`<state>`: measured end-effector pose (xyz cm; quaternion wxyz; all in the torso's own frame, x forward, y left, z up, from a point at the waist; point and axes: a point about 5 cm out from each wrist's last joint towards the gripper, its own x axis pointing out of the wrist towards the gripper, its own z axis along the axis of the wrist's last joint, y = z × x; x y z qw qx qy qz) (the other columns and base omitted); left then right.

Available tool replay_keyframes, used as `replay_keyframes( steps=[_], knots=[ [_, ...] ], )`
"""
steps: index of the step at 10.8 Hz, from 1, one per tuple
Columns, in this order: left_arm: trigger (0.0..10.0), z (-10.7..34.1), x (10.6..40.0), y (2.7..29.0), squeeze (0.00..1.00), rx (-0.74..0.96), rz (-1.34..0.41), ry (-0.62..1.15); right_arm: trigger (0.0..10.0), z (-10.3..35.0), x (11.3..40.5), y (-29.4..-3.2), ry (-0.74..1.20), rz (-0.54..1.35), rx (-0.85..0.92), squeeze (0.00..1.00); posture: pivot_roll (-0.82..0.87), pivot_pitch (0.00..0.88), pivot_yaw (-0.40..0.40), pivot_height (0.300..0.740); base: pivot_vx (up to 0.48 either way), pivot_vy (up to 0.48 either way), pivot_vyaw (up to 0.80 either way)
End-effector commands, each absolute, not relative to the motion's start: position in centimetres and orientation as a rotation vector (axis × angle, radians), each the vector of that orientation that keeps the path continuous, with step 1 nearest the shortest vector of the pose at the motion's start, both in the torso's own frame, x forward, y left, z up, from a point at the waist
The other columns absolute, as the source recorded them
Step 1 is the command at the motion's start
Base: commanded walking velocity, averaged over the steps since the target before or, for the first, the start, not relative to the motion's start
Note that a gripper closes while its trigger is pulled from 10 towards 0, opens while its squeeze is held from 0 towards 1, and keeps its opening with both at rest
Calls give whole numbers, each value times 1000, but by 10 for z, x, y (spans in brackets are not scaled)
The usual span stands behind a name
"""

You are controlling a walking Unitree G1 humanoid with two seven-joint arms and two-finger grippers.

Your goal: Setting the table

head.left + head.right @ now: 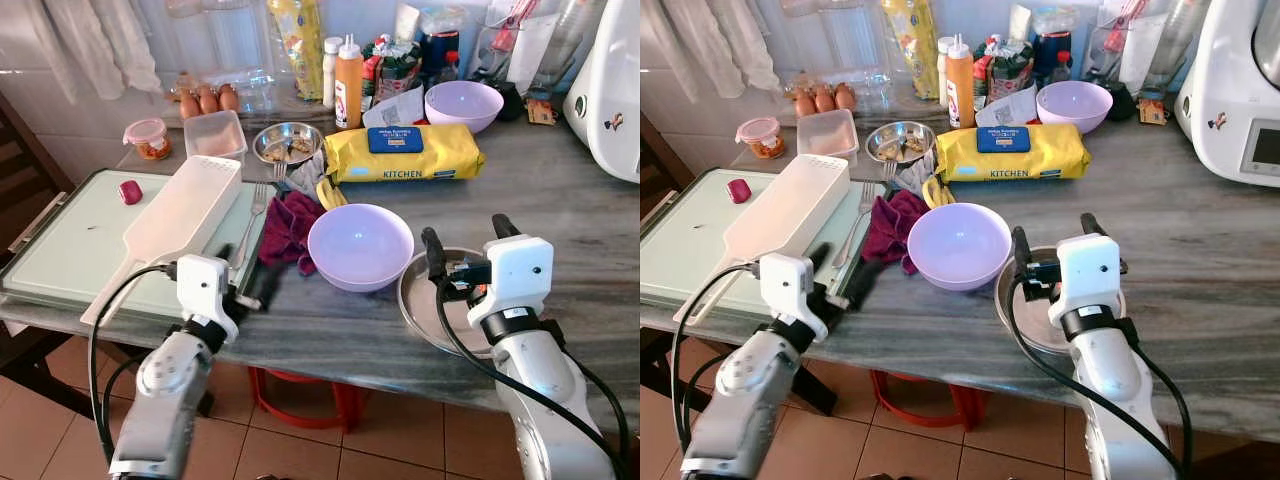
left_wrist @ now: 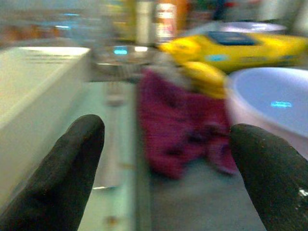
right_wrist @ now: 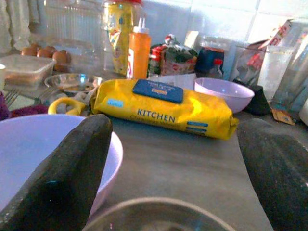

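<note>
**Now both grippers hover at the counter edge, fork and plate within reach**

Right now the left gripper sits low at the near edge of the counter, fingers apart, aimed up toward twelve o'clock. Just ahead of it, at about eleven, lies the fork on the pale green tray, long axis running near to far, tines away from the robot. A maroon cloth lies just beside it at one o'clock from the fingers. The left arm is clearly the nearer one for that fork.

Over on the other side, the right gripper hangs above the steel plate, fingers spread wide with nothing between them. The lilac bowl sits touching or just beside the plate's rim, at ten o'clock from those fingers.

Grey marbled counter, crowded at the back: a yellow wipes pack, a second lilac bowl, bottles, eggs, a white appliance at two o'clock. Tiled wall behind, terracotta floor below. My read: nothing grasped yet, and the fork pickup turns on lining up with that near-far axis.
</note>
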<state>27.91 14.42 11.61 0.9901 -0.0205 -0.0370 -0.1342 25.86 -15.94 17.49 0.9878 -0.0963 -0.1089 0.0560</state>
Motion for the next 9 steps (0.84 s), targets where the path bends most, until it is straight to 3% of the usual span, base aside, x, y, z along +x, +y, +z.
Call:
replay_keyframes(
  steps=[1,4,9],
  knots=[
    [10000,116,280,148,0,-5,-218,-76,10000,176,260,-159,-230,107,-190,0,-91,53,70,740,0,0,0],
    [10000,117,285,146,0,31,-185,-93,10000,173,266,-156,-222,111,-177,0,-85,29,77,740,0,0,-392],
    [10000,118,291,146,0,67,-157,-90,10000,170,269,-156,-218,107,-177,0,-88,17,88,740,-51,0,0]
  ],
)
